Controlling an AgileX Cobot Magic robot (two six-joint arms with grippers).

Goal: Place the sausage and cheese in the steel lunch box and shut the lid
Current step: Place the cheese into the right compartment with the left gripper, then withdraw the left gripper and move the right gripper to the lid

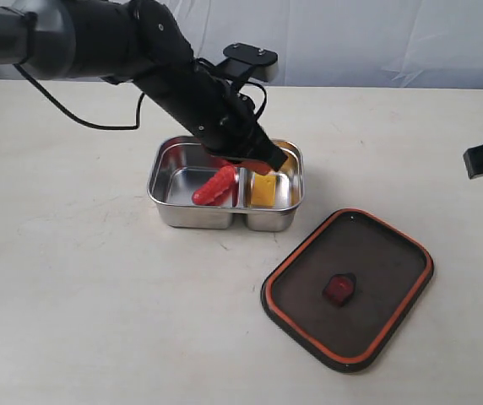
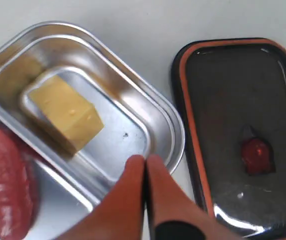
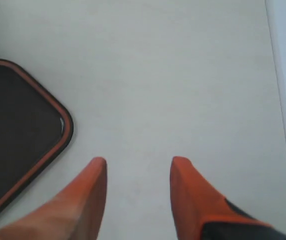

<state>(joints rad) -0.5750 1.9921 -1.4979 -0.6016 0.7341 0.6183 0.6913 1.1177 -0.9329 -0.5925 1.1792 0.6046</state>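
Both foods already lay in the steel lunch box (image 1: 195, 217): the sausage (image 1: 214, 186) slanted in the larger compartment and the cheese (image 1: 263, 189) sat in the smaller one. By my judgement, only the closing remained. The left tool (image 2: 145, 167) hung over the near rim of the cheese compartment, its fingers pressed together with nothing between them. The right tool (image 3: 138, 167) stood partly open and empty over bare desk (image 1: 73, 278), just beside a corner of the lid (image 1: 377, 278). The lid rested flat on the desk, apart from the box, with its red valve (image 1: 339, 288) facing up. To do the step well, the left arm would probably need to lift clear of the box first, so that nothing blocked the opening. The lid offered little to pinch while it lay flat, so a grip across its orange rim at one edge seemed the safest. It would then have to be turned so its long side matched the box, lowered level, and pressed evenly so the seal seated all round. The sausage leaned toward the divider, and the lid might catch on it if that end stood proud. As for writing, the only trace was white lettering on the left arm at the edge of the exterior view, cut off and unreadable as a word. The box, lid and foods showed no brand or label.
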